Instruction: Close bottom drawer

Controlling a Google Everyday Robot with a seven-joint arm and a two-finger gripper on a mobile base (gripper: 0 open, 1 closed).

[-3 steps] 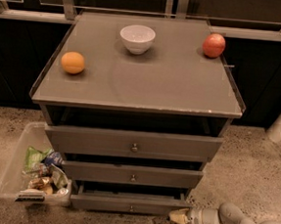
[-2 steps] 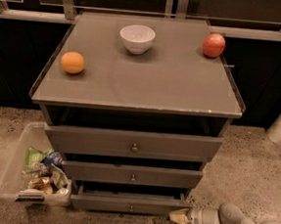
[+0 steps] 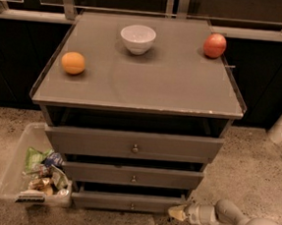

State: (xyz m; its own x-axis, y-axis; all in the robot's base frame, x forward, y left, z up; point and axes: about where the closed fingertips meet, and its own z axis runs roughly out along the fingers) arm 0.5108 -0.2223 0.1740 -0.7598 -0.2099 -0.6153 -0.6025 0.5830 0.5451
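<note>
Bottom drawer (image 3: 123, 201), the lowest of three in the grey desk (image 3: 182, 88), sits at about 6 o'clock in the view. It stands pulled out a little, with a dark gap above its slim front panel. A small round knob (image 3: 132, 206) is at the middle of that panel.

The hand (image 3: 175, 212) is low at 5 o'clock, level with the panel, its pale tip pointing toward 9 o'clock. It is just beside the right end of the drawer front. I cannot tell whether it touches the panel, but it is closed.

The middle drawer (image 3: 133, 175) and the top drawer (image 3: 134, 144) also stand slightly out. On the desk top a white bowl (image 3: 137, 38) is at 12 o'clock, an orange (image 3: 73, 62) at 9 o'clock and a red apple (image 3: 214, 45) at 2 o'clock, all well apart. A clear plastic bin (image 3: 13, 170) of snack packets rests on the speckled floor (image 3: 254, 169) at 8 o'clock, just beside the desk's left side.
</note>
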